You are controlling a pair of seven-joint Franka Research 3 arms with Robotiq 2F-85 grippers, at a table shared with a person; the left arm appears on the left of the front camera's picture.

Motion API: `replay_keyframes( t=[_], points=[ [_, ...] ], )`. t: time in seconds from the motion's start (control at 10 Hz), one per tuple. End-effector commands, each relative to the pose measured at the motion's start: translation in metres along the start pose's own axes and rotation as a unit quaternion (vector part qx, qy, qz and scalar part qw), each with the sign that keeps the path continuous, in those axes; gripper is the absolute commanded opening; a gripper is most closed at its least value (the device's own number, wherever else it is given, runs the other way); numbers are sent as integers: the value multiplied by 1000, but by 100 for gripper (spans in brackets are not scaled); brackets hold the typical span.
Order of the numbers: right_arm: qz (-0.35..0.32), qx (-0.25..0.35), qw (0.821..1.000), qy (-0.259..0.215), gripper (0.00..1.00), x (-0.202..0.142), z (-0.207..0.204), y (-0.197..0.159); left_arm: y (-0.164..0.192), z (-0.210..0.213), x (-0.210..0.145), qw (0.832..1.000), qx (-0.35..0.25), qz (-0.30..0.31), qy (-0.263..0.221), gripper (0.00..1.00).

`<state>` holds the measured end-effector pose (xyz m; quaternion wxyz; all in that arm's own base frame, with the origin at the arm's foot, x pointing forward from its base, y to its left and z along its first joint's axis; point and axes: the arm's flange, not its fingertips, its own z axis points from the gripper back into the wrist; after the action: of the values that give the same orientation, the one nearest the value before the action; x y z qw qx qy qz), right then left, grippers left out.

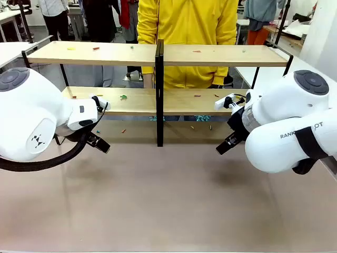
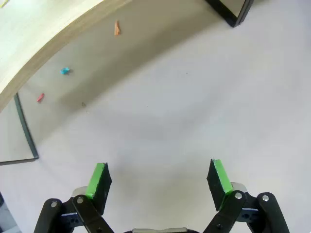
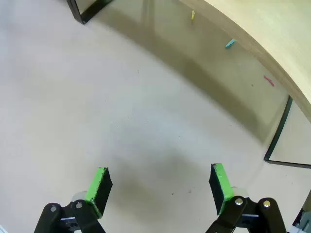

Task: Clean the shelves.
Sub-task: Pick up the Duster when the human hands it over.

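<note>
The shelves are spanning the far side of the table. In front of their lower board, the left gripper and right gripper are hovering over the table, each gaping wide and gripping nothing. Small coloured scraps are lying on both boards and beneath them.

Yellow-clad person, beige table

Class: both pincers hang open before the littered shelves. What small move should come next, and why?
Probably raise the left pincer toward the green scrap on the lower board of the shelves: it is open, empty, and that scrap lies close by.
</note>
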<state>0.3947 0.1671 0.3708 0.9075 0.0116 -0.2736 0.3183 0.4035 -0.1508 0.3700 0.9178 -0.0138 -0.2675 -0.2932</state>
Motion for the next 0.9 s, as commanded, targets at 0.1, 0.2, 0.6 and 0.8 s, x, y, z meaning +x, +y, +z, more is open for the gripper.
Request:
replay_keyframes(
  t=[0.1,0.2,0.6,0.8],
  points=[
    [0,0,1000,0,100,0,0,0,0,0,0,1000,0,0,0,100],
    [0,0,1000,0,100,0,0,0,0,0,0,1000,0,0,0,100],
    [0,0,1000,0,100,0,0,0,0,0,0,1000,0,0,0,100],
    [0,0,1000,0,100,0,0,0,0,0,0,1000,0,0,0,100]
  ],
)
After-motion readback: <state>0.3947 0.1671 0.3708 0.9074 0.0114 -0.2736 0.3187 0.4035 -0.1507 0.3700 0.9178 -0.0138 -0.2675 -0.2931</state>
